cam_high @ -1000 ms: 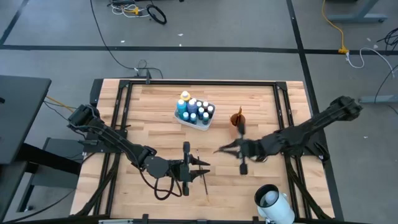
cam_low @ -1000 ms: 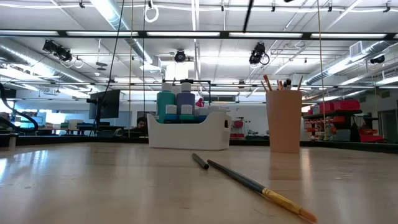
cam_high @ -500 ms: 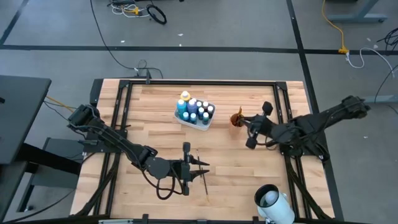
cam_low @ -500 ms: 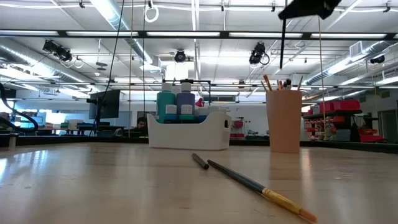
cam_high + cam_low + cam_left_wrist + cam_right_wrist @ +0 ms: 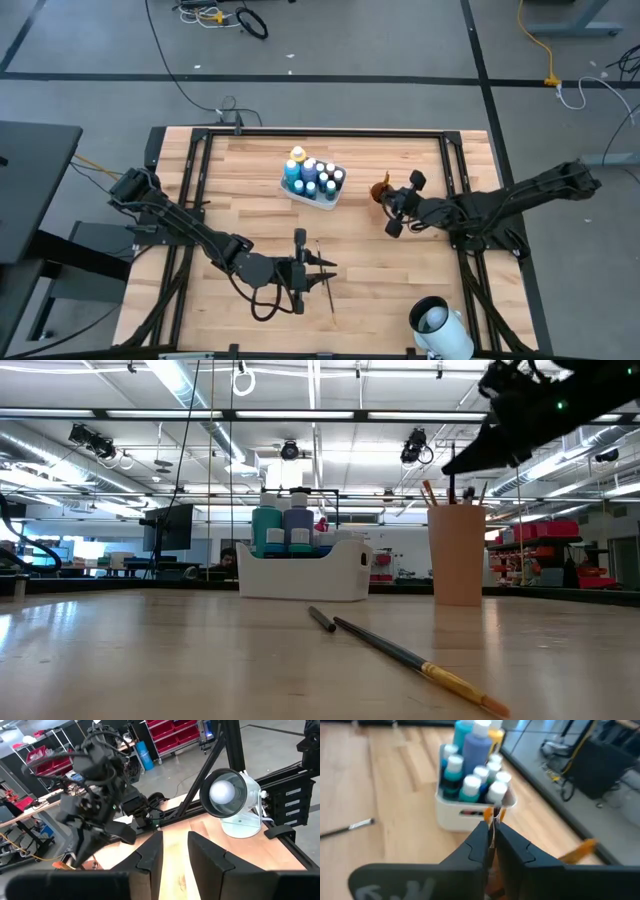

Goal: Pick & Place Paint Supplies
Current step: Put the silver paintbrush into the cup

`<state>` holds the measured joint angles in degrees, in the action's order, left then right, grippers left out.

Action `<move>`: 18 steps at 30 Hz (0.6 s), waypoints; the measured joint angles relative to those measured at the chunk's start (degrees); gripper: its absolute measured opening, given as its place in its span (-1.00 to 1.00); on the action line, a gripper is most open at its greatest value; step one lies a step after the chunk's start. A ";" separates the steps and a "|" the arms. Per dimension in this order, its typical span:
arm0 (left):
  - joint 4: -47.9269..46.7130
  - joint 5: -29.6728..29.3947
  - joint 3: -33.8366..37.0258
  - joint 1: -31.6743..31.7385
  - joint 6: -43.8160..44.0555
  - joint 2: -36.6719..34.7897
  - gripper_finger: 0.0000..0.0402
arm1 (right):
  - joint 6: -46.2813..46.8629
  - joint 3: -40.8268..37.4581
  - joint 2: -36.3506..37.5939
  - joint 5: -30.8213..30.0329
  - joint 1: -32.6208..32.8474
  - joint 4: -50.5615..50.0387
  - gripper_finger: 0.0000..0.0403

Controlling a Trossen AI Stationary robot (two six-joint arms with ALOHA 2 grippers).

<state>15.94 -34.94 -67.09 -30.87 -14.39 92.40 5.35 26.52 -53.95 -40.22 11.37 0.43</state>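
Observation:
My right gripper (image 5: 390,205) hangs over the orange-brown cup (image 5: 456,555) at the table's far right, shut on a thin dark paintbrush (image 5: 452,476) whose lower end dips among the brushes standing in the cup. The white tray (image 5: 313,181) of paint bottles (image 5: 470,780) stands at the far middle. Two more paintbrushes (image 5: 322,620) (image 5: 410,656) lie flat on the table near the front. Above them my left gripper (image 5: 325,270) hovers, open, with nothing between its fingers (image 5: 205,855). My right gripper pinches the paintbrush (image 5: 493,820) between its two fingers, across the shaft. The fingers come slanting down from the table's right. The brush hangs upright below them, clear of the table, its lower end inside the cup's mouth (image 5: 455,506).
A white round device (image 5: 437,322) on a stand sits at the table's near right corner. A black frame (image 5: 320,133) runs round the table's edge. Bare wood lies between the tray and the loose brushes.
My right gripper has carried its paintbrush from the table's middle toward the far right edge, then sunk over the cup. The brush now hangs upright with its lower end in the cup.

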 joint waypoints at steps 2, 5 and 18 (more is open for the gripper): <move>-0.01 0.02 0.00 0.00 0.04 0.00 -0.52 | -0.03 -1.69 0.00 2.94 -1.05 0.86 -0.81; -0.04 0.04 0.00 0.00 0.04 0.00 -0.52 | 0.15 -3.50 0.00 5.91 -2.03 1.15 -0.77; -0.08 0.07 0.00 0.11 0.04 0.00 -0.52 | -7.99 -4.09 0.00 9.35 -2.36 13.03 -0.56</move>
<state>15.86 -34.87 -67.09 -30.76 -14.35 92.40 -2.64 22.44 -53.95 -30.87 9.02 13.46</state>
